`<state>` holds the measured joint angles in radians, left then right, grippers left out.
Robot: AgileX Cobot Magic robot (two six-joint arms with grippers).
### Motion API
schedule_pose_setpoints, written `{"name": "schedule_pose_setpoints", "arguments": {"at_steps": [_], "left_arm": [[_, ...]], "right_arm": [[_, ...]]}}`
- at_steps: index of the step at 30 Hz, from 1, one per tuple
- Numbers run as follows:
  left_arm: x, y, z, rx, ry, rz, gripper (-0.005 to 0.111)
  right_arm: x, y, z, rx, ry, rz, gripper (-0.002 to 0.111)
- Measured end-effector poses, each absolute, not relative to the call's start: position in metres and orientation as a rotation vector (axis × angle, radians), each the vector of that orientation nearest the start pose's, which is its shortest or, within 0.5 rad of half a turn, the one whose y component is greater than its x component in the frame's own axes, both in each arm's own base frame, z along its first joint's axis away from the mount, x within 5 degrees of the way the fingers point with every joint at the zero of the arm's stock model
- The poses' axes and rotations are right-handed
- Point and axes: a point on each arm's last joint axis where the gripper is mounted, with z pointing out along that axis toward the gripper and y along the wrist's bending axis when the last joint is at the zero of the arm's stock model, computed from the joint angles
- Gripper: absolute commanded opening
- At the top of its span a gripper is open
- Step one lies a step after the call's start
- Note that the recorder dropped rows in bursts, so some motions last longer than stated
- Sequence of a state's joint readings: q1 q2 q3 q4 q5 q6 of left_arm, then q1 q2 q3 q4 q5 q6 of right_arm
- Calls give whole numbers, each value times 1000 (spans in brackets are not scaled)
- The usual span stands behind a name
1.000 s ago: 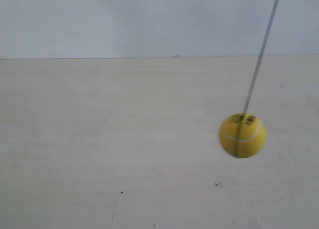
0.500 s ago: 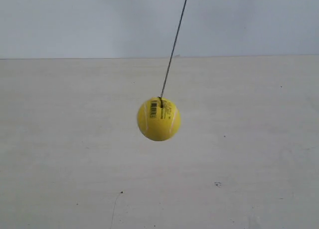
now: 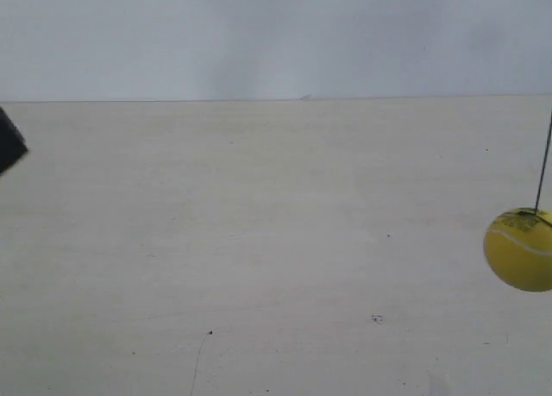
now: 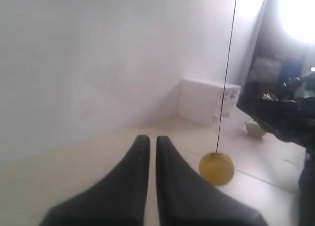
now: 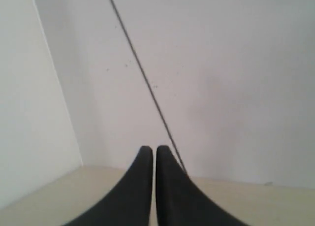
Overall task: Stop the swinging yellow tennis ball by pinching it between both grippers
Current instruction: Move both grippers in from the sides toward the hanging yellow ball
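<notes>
The yellow tennis ball point(image 3: 520, 251) hangs on its thin dark string point(image 3: 542, 167) above the pale desk point(image 3: 259, 241). It sits at the exterior view's right edge and is partly cut off by it. A black part point(image 3: 9, 142) pokes in at that view's left edge, well apart from the ball.

The left gripper point(image 4: 149, 139) has its fingers point(image 4: 133, 177) clenched with only a slit between them, grasping nothing. The ball hangs beyond them, off to one side, and a white box point(image 4: 209, 102) stands farther off by the wall.

The right gripper point(image 5: 150, 148) is likewise clenched on nothing, with the string passing behind its fingertips.
</notes>
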<state>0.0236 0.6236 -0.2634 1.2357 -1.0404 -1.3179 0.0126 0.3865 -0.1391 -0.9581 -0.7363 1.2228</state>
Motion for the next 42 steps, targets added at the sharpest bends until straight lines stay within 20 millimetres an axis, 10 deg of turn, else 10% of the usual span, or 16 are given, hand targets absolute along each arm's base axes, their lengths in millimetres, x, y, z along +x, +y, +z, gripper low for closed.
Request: {"name": "schedule_pose_setpoints", "arguments": {"at_steps": [13, 42], "left_arm": [[142, -80, 235, 711, 1604, -1022, 5], [162, -176, 191, 916, 1553, -1010, 5]], "right_arm": [[113, 64, 241, -439, 1524, 784, 0], [136, 79, 204, -679, 1602, 963, 0]]}}
